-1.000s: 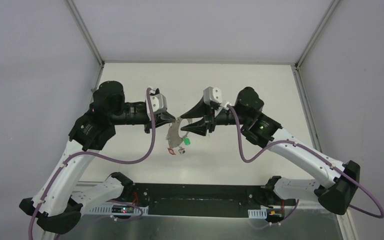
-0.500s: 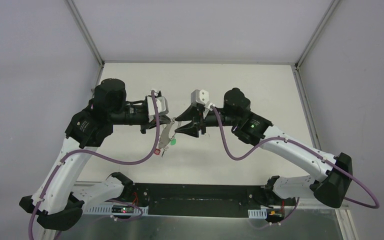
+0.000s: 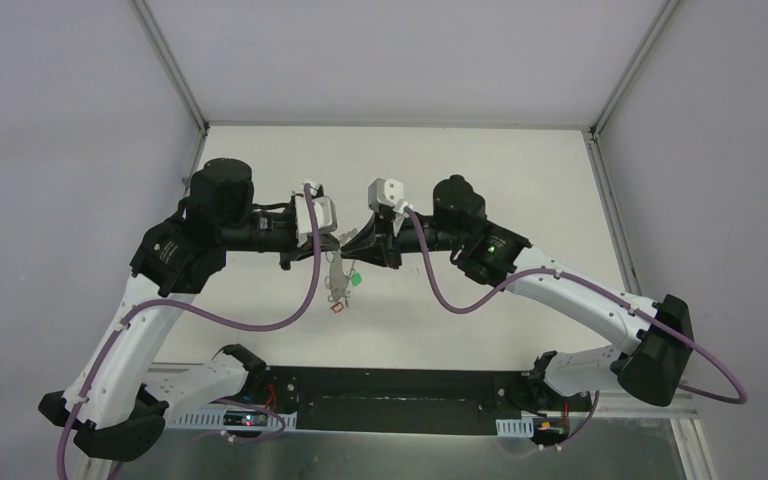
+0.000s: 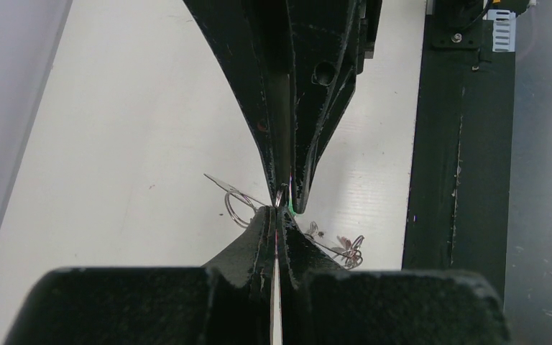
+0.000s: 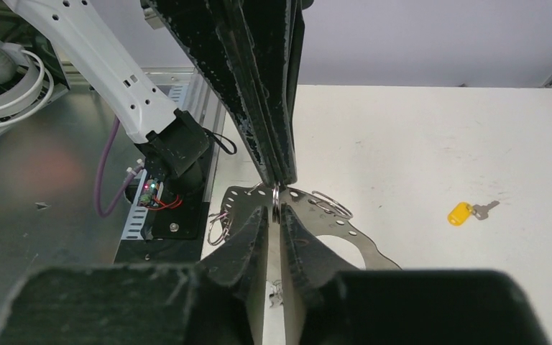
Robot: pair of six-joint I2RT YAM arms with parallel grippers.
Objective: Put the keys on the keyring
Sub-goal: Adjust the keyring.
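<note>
Above the table the keyring (image 3: 336, 280) hangs as a thin silvery band with holes (image 5: 345, 231). My left gripper (image 3: 338, 243) is shut on its top edge, and its fingers (image 5: 259, 108) come down from above in the right wrist view. Tip to tip with it is my right gripper (image 5: 275, 212), its jaws drawn in on a small split ring (image 5: 277, 195) at the band's top. A green tag (image 3: 355, 281) dangles just below the tips. A yellow-tagged key (image 5: 461, 212) lies on the table, at the right of the right wrist view. The black-tagged key is out of view.
More small rings (image 5: 330, 203) hang along the band, with a cluster (image 4: 345, 248) near its lower end. The black base rail (image 3: 390, 385) runs along the near edge. Grey walls and metal posts (image 3: 170, 70) enclose the white table (image 3: 520, 170).
My right arm has swung left until its tips meet the left gripper's, and its jaws have narrowed. The left gripper shifted slightly left, and the keyring now hangs narrower beneath them.
</note>
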